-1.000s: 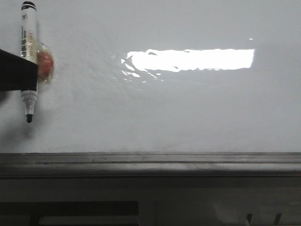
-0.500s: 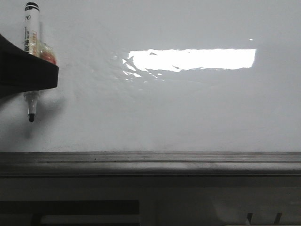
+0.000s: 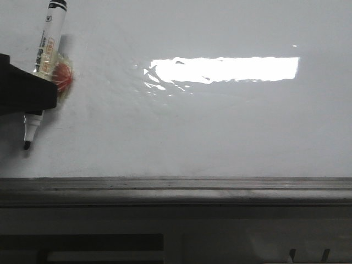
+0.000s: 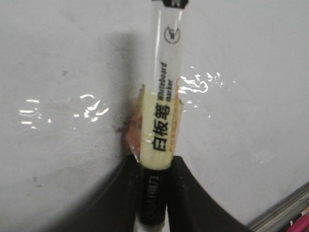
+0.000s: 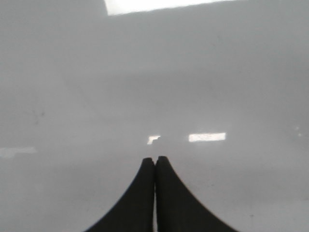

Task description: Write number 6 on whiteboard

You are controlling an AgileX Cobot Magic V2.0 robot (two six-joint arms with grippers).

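Observation:
The whiteboard (image 3: 220, 137) fills the front view, glossy white, with no marker stroke of the number 6 visible on it. My left gripper (image 3: 41, 91) at the far left is shut on a black-and-white marker pen (image 3: 49, 38). The pen is tilted, its cap end up and to the right, its black tip (image 3: 26, 144) down against or just off the board. In the left wrist view the fingers (image 4: 155, 164) clamp the pen (image 4: 166, 96) at its black band. My right gripper (image 5: 154, 160) is shut and empty over bare board; it is out of the front view.
A bright rectangular glare (image 3: 223, 69) lies on the board's upper middle. A grey metal edge rail (image 3: 176, 190) runs along the board's near side. A taped orange-red wad (image 3: 63, 77) sticks to the pen beside the left gripper.
The pen has tilted: its cap end swung right and its tip moved left and slightly lower. The left gripper drew back a little to the left.

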